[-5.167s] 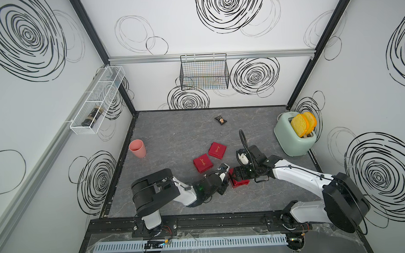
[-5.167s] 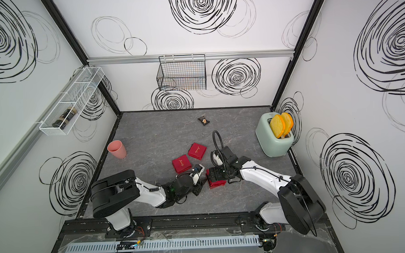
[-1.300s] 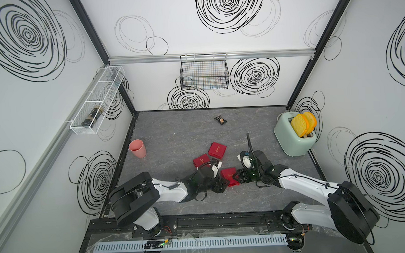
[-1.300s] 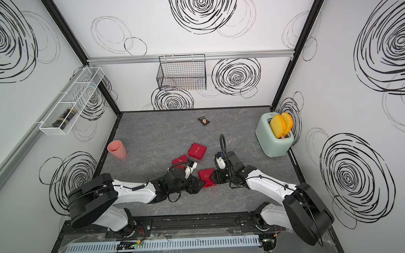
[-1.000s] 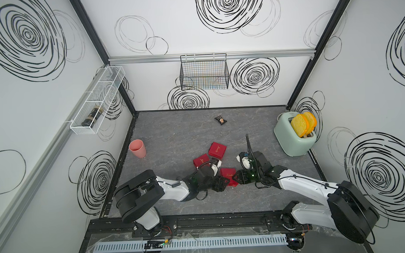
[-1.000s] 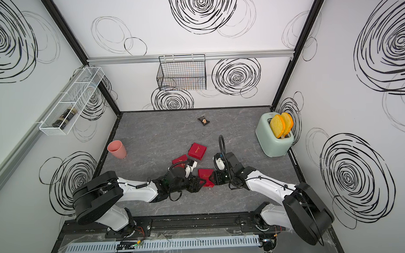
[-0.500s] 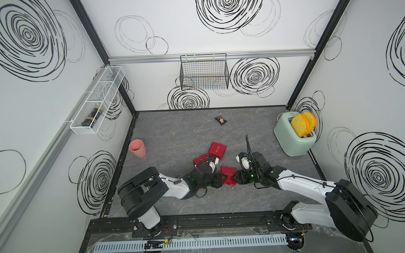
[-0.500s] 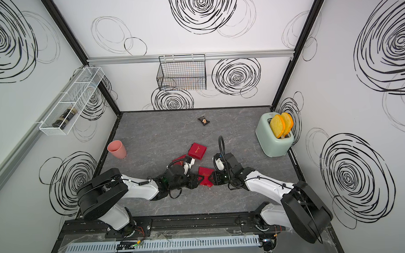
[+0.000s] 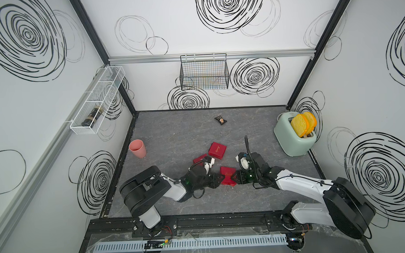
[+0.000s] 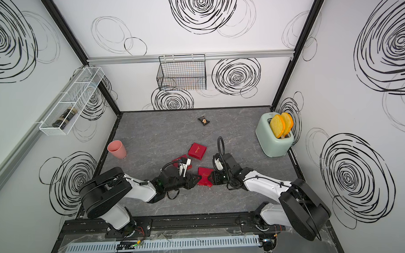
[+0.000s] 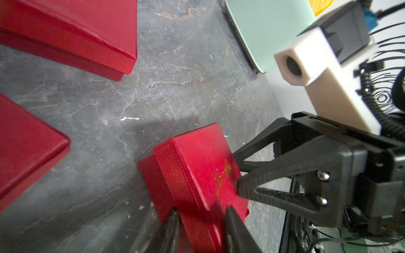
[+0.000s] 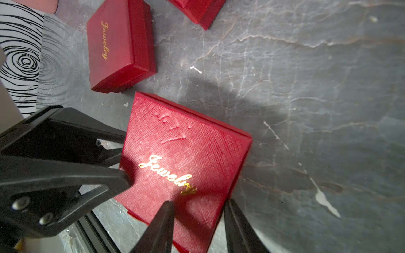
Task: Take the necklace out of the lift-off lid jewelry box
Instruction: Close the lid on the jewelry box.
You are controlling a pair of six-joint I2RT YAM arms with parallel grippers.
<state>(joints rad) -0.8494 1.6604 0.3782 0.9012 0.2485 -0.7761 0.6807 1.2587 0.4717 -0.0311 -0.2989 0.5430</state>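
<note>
The red lift-off lid jewelry box (image 9: 227,176) (image 10: 205,176), lid on and "Jewelry" in gold, sits at the middle front of the table between my two grippers. My left gripper (image 9: 218,177) (image 11: 201,215) is shut on the box's left edge, one finger on each side of it. From the opposite side my right gripper (image 9: 235,177) (image 12: 198,208) is shut on the box (image 12: 186,149), one finger over the lid and one down its side. In the left wrist view the box (image 11: 197,166) looks tilted. The necklace is hidden.
Two more red boxes lie just behind: one (image 9: 217,150) in the open, one (image 9: 200,159) partly under the left wrist. A mint toaster (image 9: 294,137) stands at the right wall, a pink cup (image 9: 137,148) at the left edge, a small packet (image 9: 221,120) far back.
My left gripper has reached the box and narrowed its jaws onto the edge. The right gripper has kept its hold, and the box has shifted slightly to the left.
</note>
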